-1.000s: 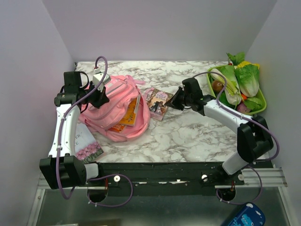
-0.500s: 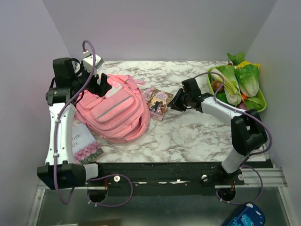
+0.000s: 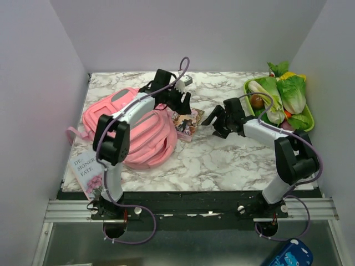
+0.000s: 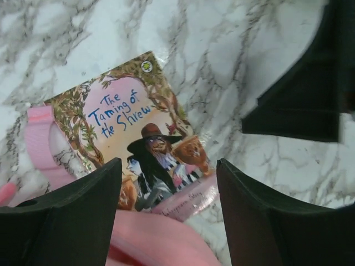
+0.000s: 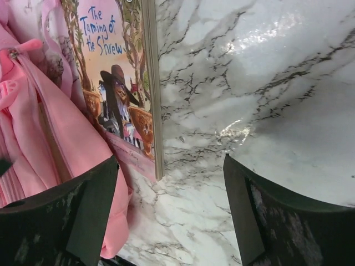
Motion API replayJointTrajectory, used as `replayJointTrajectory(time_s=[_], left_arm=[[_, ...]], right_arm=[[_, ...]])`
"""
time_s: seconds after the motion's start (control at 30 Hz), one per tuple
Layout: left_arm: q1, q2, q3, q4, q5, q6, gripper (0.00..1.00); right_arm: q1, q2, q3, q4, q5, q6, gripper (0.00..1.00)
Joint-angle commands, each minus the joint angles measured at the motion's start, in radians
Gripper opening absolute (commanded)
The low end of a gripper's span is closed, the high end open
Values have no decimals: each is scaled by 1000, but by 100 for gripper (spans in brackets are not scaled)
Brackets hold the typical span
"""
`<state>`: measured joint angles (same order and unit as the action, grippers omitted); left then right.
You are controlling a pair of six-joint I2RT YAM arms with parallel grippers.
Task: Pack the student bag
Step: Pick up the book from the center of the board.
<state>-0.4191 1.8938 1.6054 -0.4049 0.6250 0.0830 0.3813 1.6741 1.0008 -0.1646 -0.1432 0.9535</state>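
1. Marble desk (image 3: 233, 160) boxed in by white walls on three sides; both arms reach in from 6 o'clock.
2. Student bag (image 3: 152, 141) lies slumped over the 9 o'clock half of the desk, with the left arm crossing above it. Its 3 o'clock edge touches the Taming of the Shrew paperback (image 3: 187, 123). A pink strap (image 4: 39, 138) lies along the book's edge.
3. Left hand (image 3: 180, 104) hovers over the paperback, fingers spread wide, nothing between them. Right hand (image 3: 213, 127) sits just at 3 o'clock of the book, low over the marble, also spread and empty.
4. Handling, my guess: the bag is soft, floppy and probably light. The fabric will sag, and the mouth won't stay open unaided. Best hold is the zip rim or a strap, with one hand lifting while the other feeds items in.
5. Paperback looks thin, stiff and glossy, so it may slide. Its free 3 o'clock edge looks easiest to pinch.
6. Room: open marble from centre to 5 o'clock. Vegetable tray (image 3: 307, 126) fills the 2 o'clock corner. Second book (image 3: 87, 170) sits right at the 7 o'clock desk edge and risks being knocked off. The wall is close at 9 o'clock.
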Motion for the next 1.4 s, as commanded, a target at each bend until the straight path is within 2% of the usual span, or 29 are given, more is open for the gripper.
replayJointTrajectory(time_s=[0.0, 0.07, 0.23, 0.33, 0.57, 0.67, 0.9, 1.0, 1.1, 1.17, 1.37], left_arm=[[-12, 195, 268, -8, -114, -161, 72], [-14, 269, 315, -11, -148, -187, 71], [-23, 313, 321, 49, -322, -221, 70], [-27, 370, 387, -41, -387, -224, 69], [-37, 392, 344, -156, -429, -204, 68], [-37, 373, 286, -144, -446, -190, 68], [-53, 393, 284, -187, -447, -167, 68], [-53, 419, 287, -190, -400, -164, 69], [-53, 484, 341, -242, -296, -152, 69], [-53, 531, 404, -288, -280, -144, 69], [-52, 464, 324, -189, -326, -140, 69]], right_arm=[[-15, -80, -39, 57, 10, 14, 84], [-15, -126, -57, 57, 33, 1, 84], [-13, -198, -111, 68, 105, -21, 85], [-13, -191, -108, 68, 97, -25, 86], [-13, -136, -85, 69, 77, -21, 86], [-15, -122, -82, 76, 76, -13, 86], [-16, -91, -90, 105, 59, 8, 86], [-15, -80, -93, 115, 53, 16, 86], [-15, -74, -96, 122, 51, 21, 86], [-16, -74, -96, 120, 48, 22, 86], [-24, -79, -108, 132, 40, 24, 86]])
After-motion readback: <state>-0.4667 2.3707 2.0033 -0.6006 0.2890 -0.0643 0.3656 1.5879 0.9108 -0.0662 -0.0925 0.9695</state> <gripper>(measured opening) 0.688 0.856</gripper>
